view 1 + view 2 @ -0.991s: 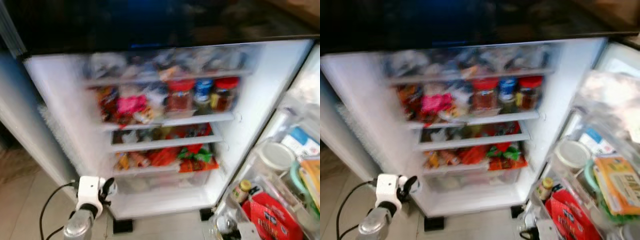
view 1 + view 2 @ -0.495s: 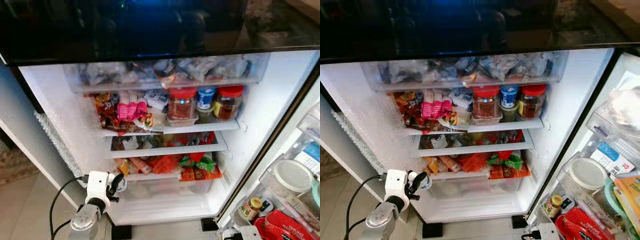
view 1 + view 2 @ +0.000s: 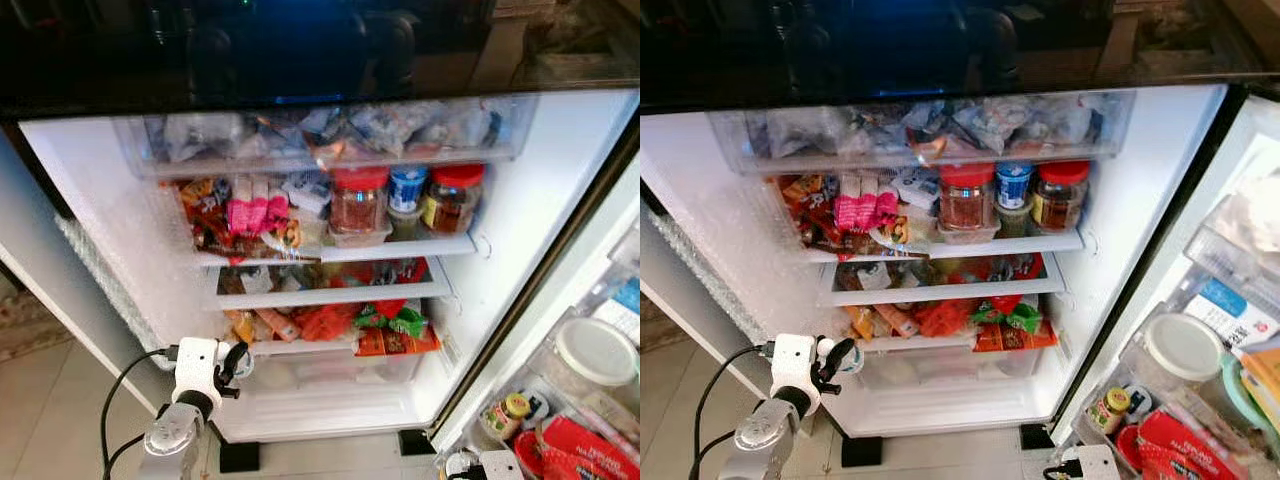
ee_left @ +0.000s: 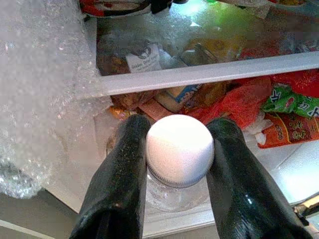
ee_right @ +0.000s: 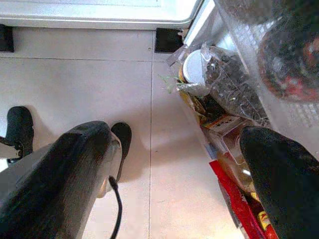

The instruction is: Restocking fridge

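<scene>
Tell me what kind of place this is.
Most likely a home kitchen: an open fridge with crowded shelves, red-lidded jars among the food, and a tiled floor. The left end effector holds a white-capped bottle.

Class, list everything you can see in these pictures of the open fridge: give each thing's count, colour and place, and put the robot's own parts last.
Fridge: one, white inside, door open.
Top drawer: one, clear, holding pale packets.
Jars: two, red lids, upper shelf.
Tub: one, blue lid, between the jars.
Pink packets: a few, upper shelf, left.
Snack packets: several, red, orange, green, lower shelf.
Round container: one, white lid, door rack.
Small jar: one, yellow lid, door rack.
Bottle: one, clear, white cap, between the left fingers.
Floor: pale tiles.
Left gripper: black fingers, by the lower shelf.
Right gripper: black fingers apart, above the floor.
</scene>
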Motion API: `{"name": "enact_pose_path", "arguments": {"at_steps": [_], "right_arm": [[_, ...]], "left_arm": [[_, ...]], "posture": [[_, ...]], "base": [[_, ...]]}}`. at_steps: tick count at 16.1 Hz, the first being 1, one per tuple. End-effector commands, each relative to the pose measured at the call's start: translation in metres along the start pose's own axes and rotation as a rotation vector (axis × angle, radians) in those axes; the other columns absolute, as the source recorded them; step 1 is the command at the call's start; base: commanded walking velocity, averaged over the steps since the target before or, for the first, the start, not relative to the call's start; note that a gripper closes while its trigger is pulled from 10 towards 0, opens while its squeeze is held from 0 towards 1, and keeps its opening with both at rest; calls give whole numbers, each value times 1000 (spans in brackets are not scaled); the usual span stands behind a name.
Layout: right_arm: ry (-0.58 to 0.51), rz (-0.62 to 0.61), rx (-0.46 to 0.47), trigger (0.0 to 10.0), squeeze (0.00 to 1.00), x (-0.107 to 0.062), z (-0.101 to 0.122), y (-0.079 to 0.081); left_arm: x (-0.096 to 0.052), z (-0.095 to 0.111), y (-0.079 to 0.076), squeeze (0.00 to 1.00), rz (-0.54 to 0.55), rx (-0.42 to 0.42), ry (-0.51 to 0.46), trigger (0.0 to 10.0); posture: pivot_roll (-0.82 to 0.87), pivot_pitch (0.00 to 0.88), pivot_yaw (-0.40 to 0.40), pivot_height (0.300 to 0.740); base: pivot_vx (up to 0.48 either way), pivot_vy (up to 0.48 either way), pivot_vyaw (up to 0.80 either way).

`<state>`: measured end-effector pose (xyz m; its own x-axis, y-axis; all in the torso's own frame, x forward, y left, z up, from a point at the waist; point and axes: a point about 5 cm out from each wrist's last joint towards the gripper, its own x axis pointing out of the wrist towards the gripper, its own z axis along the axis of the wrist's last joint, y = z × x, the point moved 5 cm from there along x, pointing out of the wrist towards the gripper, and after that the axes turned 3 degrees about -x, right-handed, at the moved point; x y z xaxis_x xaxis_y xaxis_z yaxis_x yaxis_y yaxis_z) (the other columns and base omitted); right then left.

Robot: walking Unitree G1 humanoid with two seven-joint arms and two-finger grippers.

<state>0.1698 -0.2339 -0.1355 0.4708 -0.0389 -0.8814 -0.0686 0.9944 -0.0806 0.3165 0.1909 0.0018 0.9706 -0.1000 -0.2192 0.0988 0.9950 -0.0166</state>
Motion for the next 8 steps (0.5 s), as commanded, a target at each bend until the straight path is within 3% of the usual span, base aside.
{"name": "enact_pose_path", "arguments": {"at_steps": [1,8], "right_arm": [[3,2,-1,10000,0,0,-2,0],[2,3,3,10000,0,-1,-4,1]], "left_arm": [[1,2,0,0,5,-9,0,10000],[6,7,-2,0,-6,-5,-8,10000]], "posture": [[-21,0,-8,660],[-22,0,0,660]], "base": [[0,0,0],[0,0,0]]}}
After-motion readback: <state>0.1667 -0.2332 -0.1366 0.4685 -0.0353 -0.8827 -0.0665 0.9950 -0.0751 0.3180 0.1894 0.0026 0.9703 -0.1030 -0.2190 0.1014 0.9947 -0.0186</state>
